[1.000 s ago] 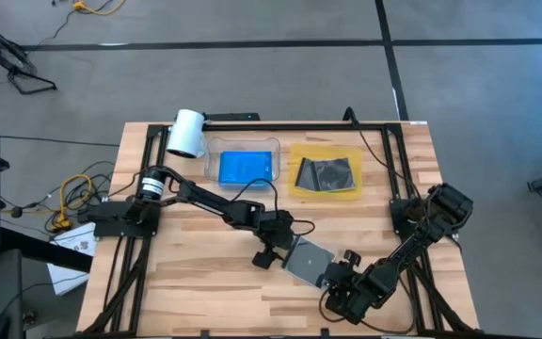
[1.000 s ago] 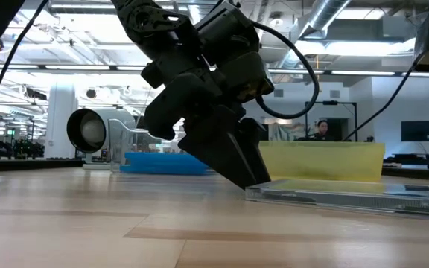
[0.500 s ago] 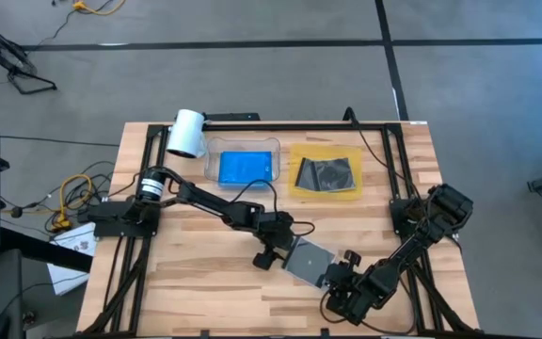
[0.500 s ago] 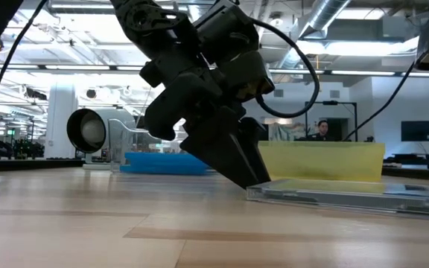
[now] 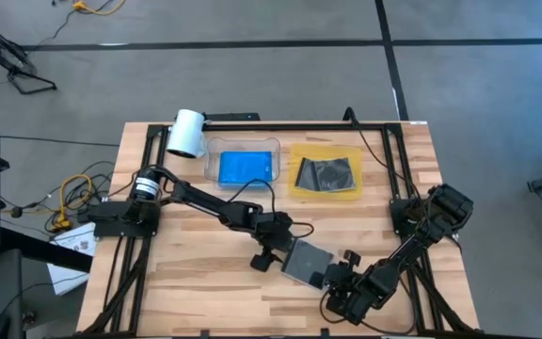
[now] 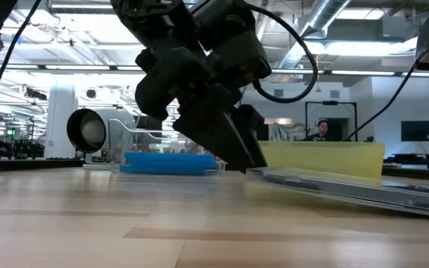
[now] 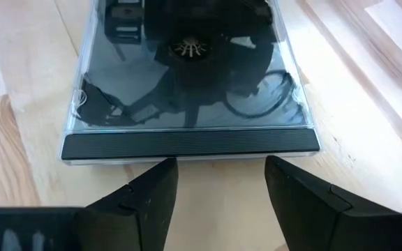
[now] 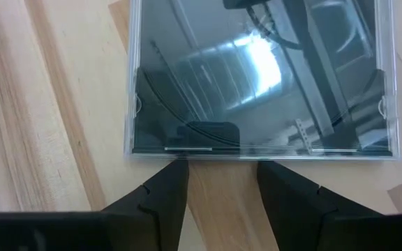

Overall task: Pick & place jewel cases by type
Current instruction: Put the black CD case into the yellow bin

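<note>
- Nearest us, the right gripper (image 8: 218,183) sits with fingers spread, just short of one edge of the grey-clear jewel case (image 5: 307,261).
- The left gripper (image 7: 218,183), also spread, faces the opposite, dark spine edge; both look about equally close.
- On the tabletop (image 5: 196,282) the case lies between them; only the low view shows its left-gripper edge tilted up.
- Farther off, the blue cases (image 5: 246,167) and the yellow tray (image 5: 356,193).

I see a wooden table (image 5: 196,273) standing on a grey floor (image 5: 252,85) with dark lines across it. Yellow cables (image 5: 69,202) lie on the floor by the table. Far back, the room has long bright lights (image 6: 43,48) and silver pipes (image 6: 334,18) on the ceiling. A person (image 6: 321,129) is there too.
</note>
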`<state>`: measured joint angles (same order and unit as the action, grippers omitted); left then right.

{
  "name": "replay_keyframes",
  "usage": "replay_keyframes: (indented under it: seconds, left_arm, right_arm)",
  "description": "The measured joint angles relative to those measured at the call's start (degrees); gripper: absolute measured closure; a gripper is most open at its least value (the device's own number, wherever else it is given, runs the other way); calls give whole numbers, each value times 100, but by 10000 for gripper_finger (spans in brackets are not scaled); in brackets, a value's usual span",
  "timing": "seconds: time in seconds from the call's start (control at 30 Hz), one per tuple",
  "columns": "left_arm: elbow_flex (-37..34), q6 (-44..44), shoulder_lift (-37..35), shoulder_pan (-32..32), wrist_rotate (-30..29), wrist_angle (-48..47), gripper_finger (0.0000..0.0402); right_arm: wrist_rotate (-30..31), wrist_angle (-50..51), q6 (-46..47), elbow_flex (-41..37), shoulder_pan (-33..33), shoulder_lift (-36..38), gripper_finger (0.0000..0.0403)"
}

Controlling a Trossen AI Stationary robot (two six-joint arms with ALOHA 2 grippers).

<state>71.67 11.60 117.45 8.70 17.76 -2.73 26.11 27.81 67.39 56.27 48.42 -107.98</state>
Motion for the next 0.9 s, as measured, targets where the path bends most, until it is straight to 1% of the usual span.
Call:
replay_keyframes:
  seconds: [0.43,0.7,0.9]
  left_arm:
    - [8,71,-7,27,-20,31,197]
    - [21,108,-320,25,-13,30,213]
    - [43,135,-470,43,-22,246,216]
  right_arm:
    - [-89,11,-139,2,-56,4,237]
    - [-168,7,-152,2,-58,9,237]
    - [-150,-17,-238,2,-106,11,237]
